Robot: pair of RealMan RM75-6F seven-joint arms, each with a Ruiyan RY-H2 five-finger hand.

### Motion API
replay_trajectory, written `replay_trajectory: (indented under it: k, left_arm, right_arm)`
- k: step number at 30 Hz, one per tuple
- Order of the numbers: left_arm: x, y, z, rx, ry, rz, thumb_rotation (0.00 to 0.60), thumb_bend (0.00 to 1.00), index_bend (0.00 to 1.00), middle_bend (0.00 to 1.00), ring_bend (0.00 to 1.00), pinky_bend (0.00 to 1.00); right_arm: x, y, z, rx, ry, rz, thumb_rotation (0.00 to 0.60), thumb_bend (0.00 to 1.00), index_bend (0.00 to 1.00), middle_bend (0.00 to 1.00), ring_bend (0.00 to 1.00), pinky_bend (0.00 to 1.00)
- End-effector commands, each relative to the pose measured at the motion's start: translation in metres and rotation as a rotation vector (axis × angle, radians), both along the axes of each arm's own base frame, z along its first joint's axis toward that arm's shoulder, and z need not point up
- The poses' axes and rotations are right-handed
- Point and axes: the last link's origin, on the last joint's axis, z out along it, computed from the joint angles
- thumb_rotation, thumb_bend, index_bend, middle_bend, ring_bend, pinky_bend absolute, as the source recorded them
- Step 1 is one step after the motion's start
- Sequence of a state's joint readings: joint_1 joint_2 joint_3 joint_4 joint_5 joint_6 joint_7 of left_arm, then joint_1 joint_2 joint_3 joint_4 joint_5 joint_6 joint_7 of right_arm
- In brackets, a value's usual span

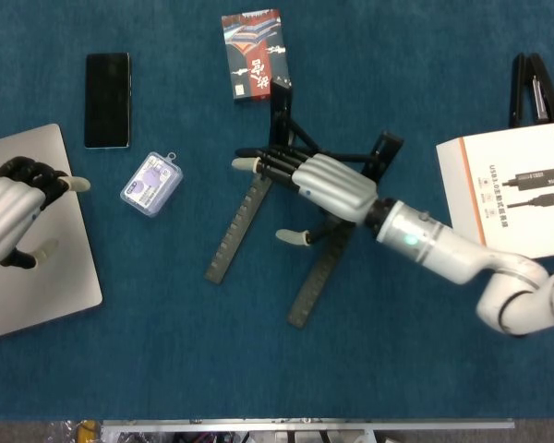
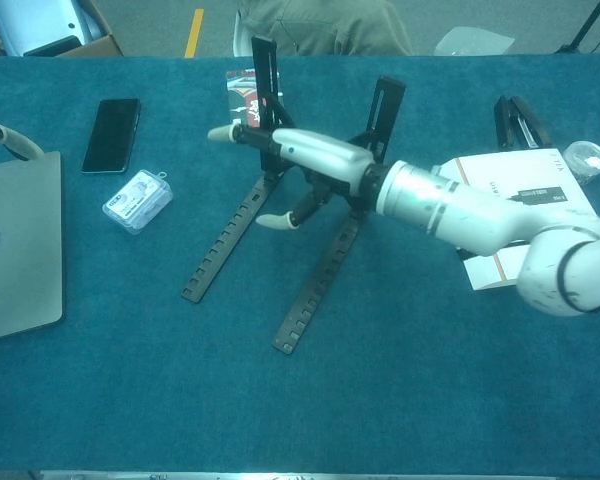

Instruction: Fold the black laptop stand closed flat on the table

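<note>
The black laptop stand (image 1: 286,221) sits at the centre of the frame on the blue table (image 1: 166,351), unfolded: two long notched rails lie on the cloth and run down toward the lower left, and two shorter uprights rise at the upper end, joined by crossed struts. In the chest view the stand (image 2: 280,250) shows both uprights standing clear of the table surface. The right hand (image 1: 328,189) enters from the right side of the frame and lies over the crossed struts, fingers extended toward the left upright and thumb spread below them beside the right rail; the pictures do not show whether the fingers clamp a strut or only rest on it. In the chest view the right hand (image 2: 305,160) is roughly level with the crossed struts, below the tops of the uprights. The left hand (image 1: 9,221) is at the left edge of the frame, over a grey laptop (image 1: 46,286), fingers curled in with nothing seen between them. A black phone (image 1: 107,87) lies in the upper left, a small clear case (image 1: 151,184) just below and right of it, a red and black booklet (image 1: 253,54) at top centre, and a white box (image 1: 512,189) at the right edge.
</note>
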State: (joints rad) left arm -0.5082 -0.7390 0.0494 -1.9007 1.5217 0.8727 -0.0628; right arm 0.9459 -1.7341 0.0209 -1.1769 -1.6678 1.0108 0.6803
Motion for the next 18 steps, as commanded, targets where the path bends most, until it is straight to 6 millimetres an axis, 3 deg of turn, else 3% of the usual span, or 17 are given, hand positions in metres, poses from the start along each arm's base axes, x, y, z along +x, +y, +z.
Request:
replay_trajectory:
  k: [1,8,18]
  left_arm:
    - [-0.001,0.001,0.0,0.011,0.003,0.001,0.6,0.36,0.19,0.2,0.13,0.11]
    - [-0.003,0.007,-0.003,0.028,0.005,0.013,0.6,0.36,0.19,0.2,0.13,0.11]
    - [-0.003,0.013,-0.009,0.026,0.012,0.027,0.6,0.36,0.19,0.2,0.13,0.11]
  right_arm:
    - [-0.001,0.007,0.024,-0.027,-0.047,0.04,0.6,0.25,0.0,0.02,0.0,0.06]
    - [-0.004,0.015,0.067,-0.097,-0.118,0.08,0.6,0.25,0.0,0.02,0.0,0.06]
    - [-0.017,0.019,0.108,-0.205,-0.132,0.097,0.6,0.25,0.0,0.02,0.0,0.06]
